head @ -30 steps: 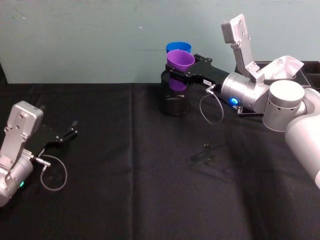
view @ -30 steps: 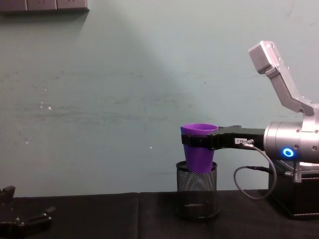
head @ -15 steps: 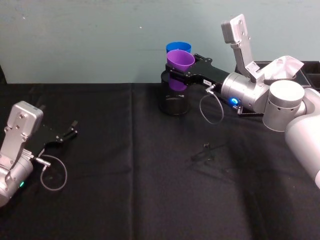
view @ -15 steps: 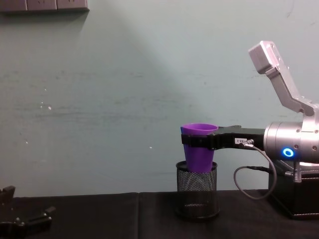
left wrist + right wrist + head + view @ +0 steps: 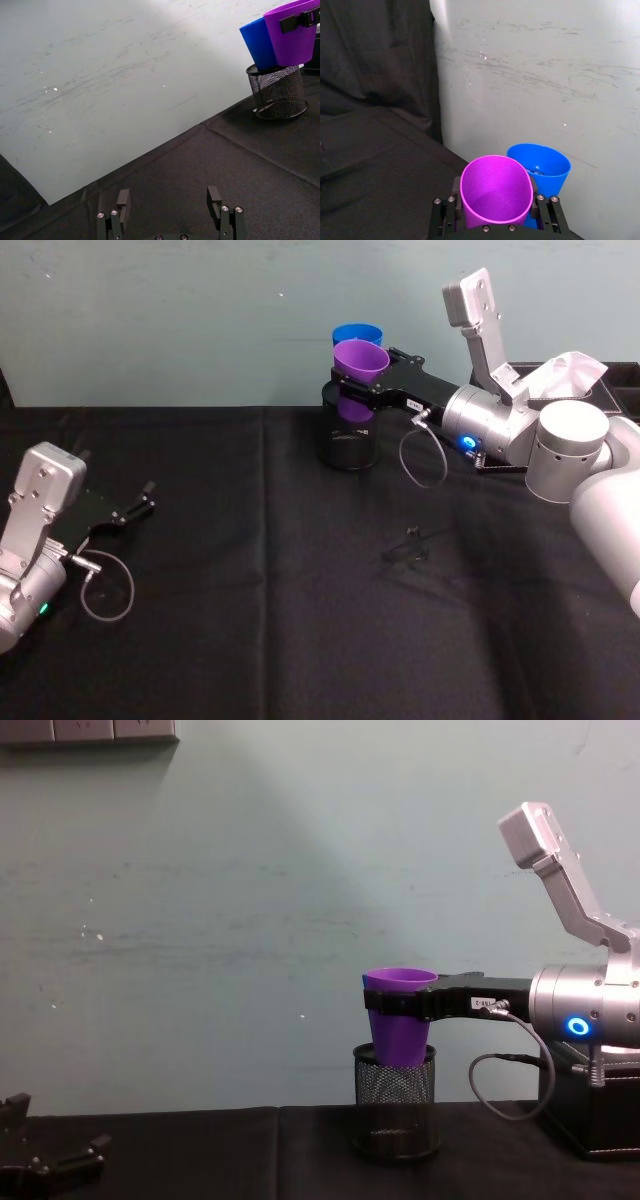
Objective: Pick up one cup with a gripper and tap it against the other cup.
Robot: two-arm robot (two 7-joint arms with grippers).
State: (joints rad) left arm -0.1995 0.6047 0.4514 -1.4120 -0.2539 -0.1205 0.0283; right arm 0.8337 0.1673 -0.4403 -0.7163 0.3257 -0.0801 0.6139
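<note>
The right pincer [image 5: 352, 388] is clamped on a purple cup [image 5: 360, 360], one black finger on each side just under the rim. It holds the cup upright in the air, near the middle of the tabletop's [image 5: 250, 620] far edge. The cup's base hangs at the mouth of a black mesh pen holder [image 5: 348, 445] that stands on the tabletop there.

A blue cup [image 5: 357, 334] sits directly behind the purple one, on the wall side. Its lower part is hidden by the holder, so I cannot tell whether it stands inside the holder or behind it. In the left wrist view the two cups' sides look pressed together, but actual contact cannot be confirmed.

The task appears to be at the tapping step, with the pick-up done. If the cups are not touching, the next move would be a short, gentle nudge toward the wall, light enough not to tip the blue cup.

The left pincer [image 5: 135, 508] lies idle, fingers apart, low near the tabletop's left edge.
</note>
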